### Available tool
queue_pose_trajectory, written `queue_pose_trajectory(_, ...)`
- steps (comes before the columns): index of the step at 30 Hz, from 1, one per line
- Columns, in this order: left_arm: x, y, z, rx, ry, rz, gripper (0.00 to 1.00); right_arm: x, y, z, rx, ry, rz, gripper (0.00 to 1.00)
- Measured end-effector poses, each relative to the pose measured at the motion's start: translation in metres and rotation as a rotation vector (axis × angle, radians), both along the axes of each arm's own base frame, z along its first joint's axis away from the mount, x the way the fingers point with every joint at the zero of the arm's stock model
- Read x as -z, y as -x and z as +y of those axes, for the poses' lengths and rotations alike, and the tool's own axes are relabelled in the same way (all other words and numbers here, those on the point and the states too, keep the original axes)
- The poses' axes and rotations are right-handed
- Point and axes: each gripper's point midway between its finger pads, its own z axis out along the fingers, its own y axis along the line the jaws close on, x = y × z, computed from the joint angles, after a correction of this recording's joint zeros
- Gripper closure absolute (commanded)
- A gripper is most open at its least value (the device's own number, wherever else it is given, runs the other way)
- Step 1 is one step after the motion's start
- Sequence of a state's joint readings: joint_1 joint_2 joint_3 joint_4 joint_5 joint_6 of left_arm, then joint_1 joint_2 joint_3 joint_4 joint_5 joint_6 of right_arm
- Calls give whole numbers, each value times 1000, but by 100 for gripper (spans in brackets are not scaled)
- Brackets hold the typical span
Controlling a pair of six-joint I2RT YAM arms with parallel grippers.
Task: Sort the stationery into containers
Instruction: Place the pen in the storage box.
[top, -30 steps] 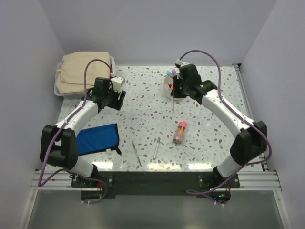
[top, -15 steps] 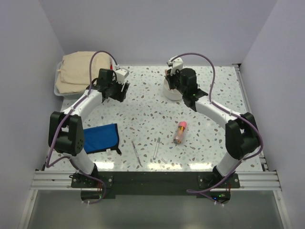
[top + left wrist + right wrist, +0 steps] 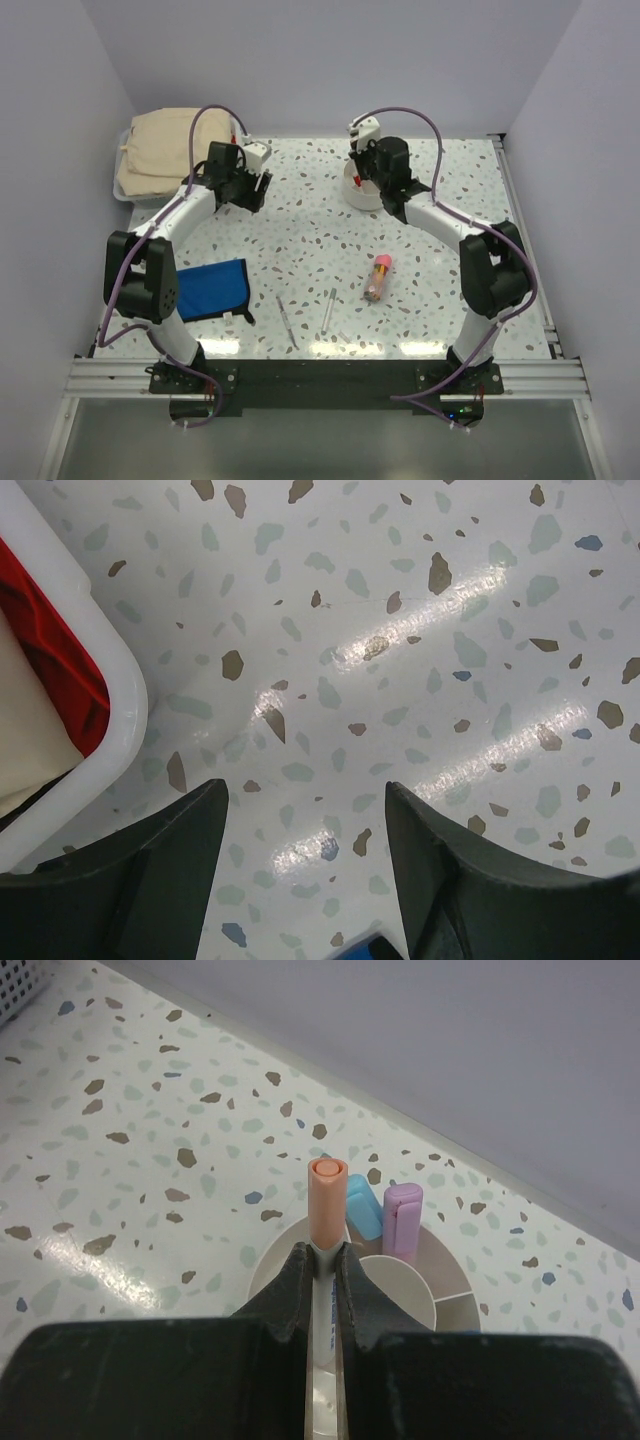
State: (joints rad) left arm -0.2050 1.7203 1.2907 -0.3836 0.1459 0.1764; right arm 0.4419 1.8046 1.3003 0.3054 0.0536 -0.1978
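White terrazzo tabletop (image 3: 300, 240), speckled brown, grey and blue, is enclosed on three sides. Plain pale lavender surfaces are recorded for the left wall (image 3: 50, 150), far wall (image 3: 330, 60) and right wall (image 3: 590, 150). Bright glare patches (image 3: 370, 347) are noted along the near edge. A silver metal rail (image 3: 560, 377) is mounted just beyond that edge.

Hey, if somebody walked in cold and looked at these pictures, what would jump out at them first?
First, the right gripper, shut on a peach-capped pen that stands upright over the round white cup at the far middle. After that, the pink-red tube lying loose just right of centre, and the blue pouch flat at the near left.
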Motion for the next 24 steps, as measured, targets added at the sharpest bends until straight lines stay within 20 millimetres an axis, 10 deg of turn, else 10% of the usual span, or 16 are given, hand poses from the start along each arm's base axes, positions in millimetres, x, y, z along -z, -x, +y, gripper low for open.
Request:
queue_pose_trajectory(18, 7, 5, -1, 1, -12, 16, 31, 29, 7, -8, -27, 127, 35, 100)
queue_pose_trajectory(24, 9, 6, -1, 0, -16, 18, 31, 38, 12, -10, -29, 149, 74, 60)
